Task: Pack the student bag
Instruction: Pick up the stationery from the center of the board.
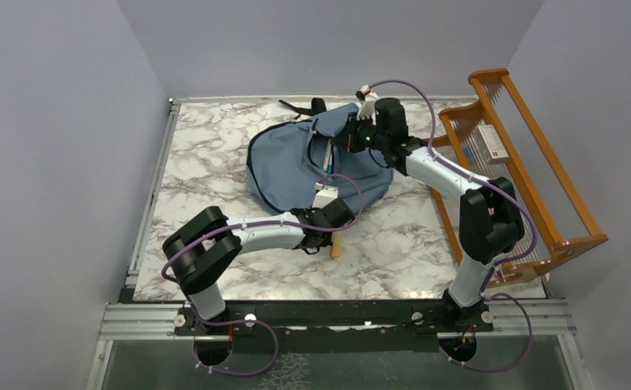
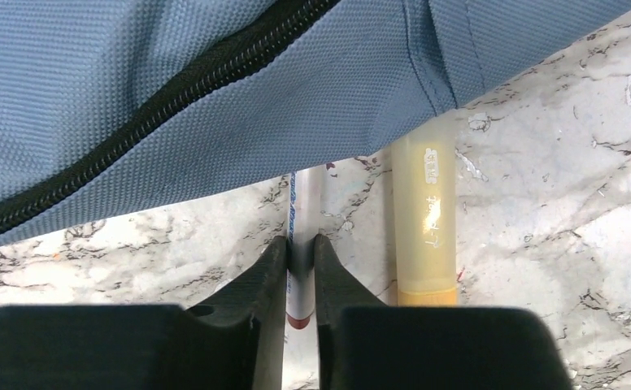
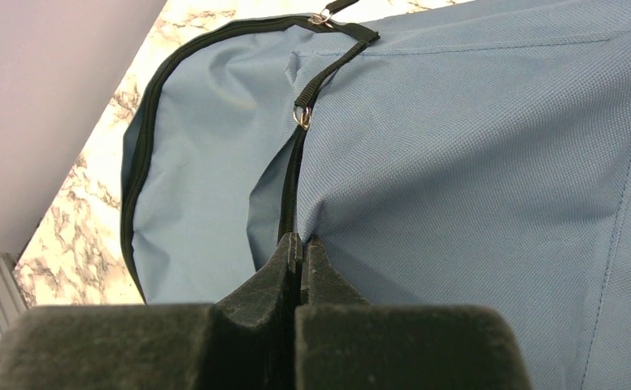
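1. the student bag, a soft dusty-blue backpack, lies slumped on the marble table toward its far side, roughly at the middle of the tabletop, with a black strap trailing from it toward the back wall.
2. the right gripper reaches over the bag's far right part. its jaws are pressed fully together, pinching the blue fabric just beside the black zipper. the cloth puckers at the tips, and in the overhead view a flap of the bag stands raised where it is held.
3. the left gripper sits low at the bag's near edge. its fingers are drawn in to a narrow gap and press on either side of a thin white pen with blue lettering and a dark red band.
4. the pen lies along the table, its far end running under the bag's hem.
5. just to the right of the pen, and parallel to it, a yellowish tube with pale print rests on the marble, untouched by the fingers, its far end also tucked beneath the fabric.
6. a wooden rack stands tilted along the table's right edge, well apart from the bag, with a white box resting on it.
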`<state>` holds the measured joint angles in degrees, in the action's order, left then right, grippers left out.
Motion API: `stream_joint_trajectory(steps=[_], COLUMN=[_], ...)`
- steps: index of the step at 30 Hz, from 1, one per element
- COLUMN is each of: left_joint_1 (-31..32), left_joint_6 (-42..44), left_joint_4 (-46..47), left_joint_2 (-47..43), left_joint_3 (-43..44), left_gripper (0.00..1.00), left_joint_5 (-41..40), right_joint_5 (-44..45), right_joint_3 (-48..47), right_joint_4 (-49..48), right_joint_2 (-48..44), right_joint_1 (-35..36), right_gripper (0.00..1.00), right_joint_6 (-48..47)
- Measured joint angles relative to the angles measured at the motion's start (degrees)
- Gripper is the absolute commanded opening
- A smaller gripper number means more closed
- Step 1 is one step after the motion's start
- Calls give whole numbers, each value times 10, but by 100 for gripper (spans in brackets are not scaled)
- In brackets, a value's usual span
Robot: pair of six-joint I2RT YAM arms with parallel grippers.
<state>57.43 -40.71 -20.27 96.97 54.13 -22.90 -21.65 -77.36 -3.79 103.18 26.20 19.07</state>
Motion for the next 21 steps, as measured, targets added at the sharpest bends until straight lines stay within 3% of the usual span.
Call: stream_joint_trajectory(steps=[11,21], left_joint_1=[1,1], left_joint_6=[57,165], left_joint_4=[-42,-84], left_joint_2=[1,-51], left_joint_3=[29,50], left_gripper=[2,0], left_joint_5=[17,134], right_joint_5=[0,0], right_joint_3=[0,0], right_joint_4=[0,0], right_joint_2=[0,0], right_joint_1=[0,0], right_gripper=[1,0], right_joint_6=[0,0])
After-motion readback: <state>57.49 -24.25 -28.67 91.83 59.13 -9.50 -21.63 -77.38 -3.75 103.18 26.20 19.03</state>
